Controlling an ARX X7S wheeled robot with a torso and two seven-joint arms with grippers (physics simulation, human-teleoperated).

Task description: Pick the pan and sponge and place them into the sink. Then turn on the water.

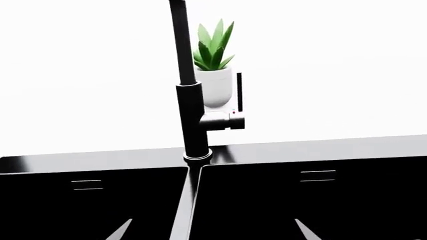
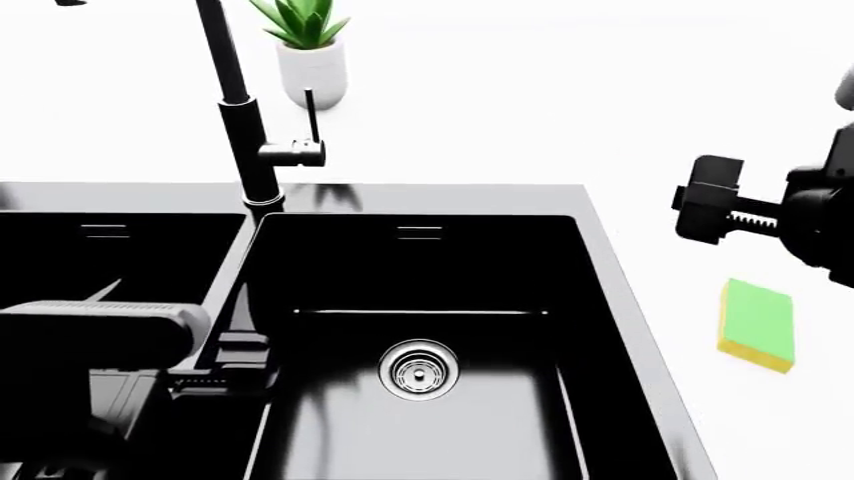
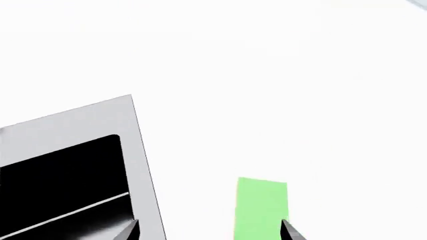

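Spanning the white counter, the black double-basin sink (image 2: 607, 300) sits empty under its tall faucet (image 2: 251, 150), a potted succulent (image 2: 311, 55) behind. The right gripper (image 3: 208, 231) hovers spread wide above the green sponge (image 2: 758, 324) beside the rim; the left gripper's (image 2: 220, 365) opening cannot be told.

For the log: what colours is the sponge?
The sponge is bright green on top over a yellow layer; head view shows it best.
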